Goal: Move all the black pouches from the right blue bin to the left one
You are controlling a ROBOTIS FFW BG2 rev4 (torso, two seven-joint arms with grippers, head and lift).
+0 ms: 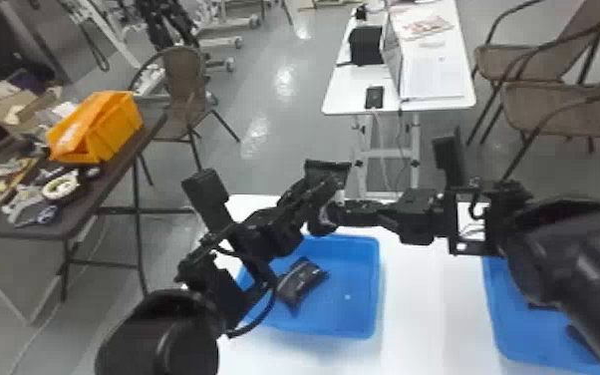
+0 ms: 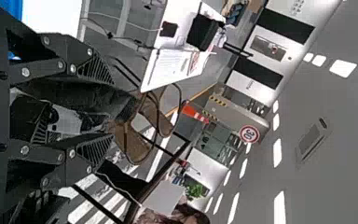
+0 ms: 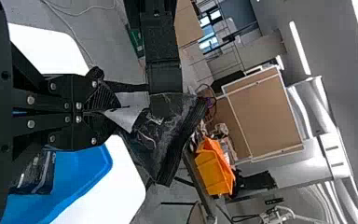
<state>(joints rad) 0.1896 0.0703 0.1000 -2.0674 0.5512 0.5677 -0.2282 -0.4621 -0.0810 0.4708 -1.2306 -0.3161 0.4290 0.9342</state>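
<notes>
Above the left blue bin (image 1: pixel 376 289), my left gripper (image 1: pixel 314 204) and right gripper (image 1: pixel 336 213) meet around a black pouch (image 1: pixel 327 171). The right gripper (image 3: pixel 86 113) is shut on one corner of that pouch (image 3: pixel 168 140). Around the pouch (image 2: pixel 98 95) the left gripper (image 2: pixel 95 109) stands open, a finger on either side. Another black pouch (image 1: pixel 302 281) lies in the left bin. The right blue bin (image 1: pixel 506 319) is partly covered by my right arm, with a dark item (image 1: pixel 583 339), probably a pouch, in it.
Both bins stand on a white table (image 1: pixel 428 299). To the left, a dark table (image 1: pixel 60 227) carries an orange bin (image 1: pixel 114 129) and loose items. Beyond are a white desk (image 1: pixel 344 94) with a laptop (image 1: pixel 393 60), and brown chairs (image 1: pixel 548 104) at the right.
</notes>
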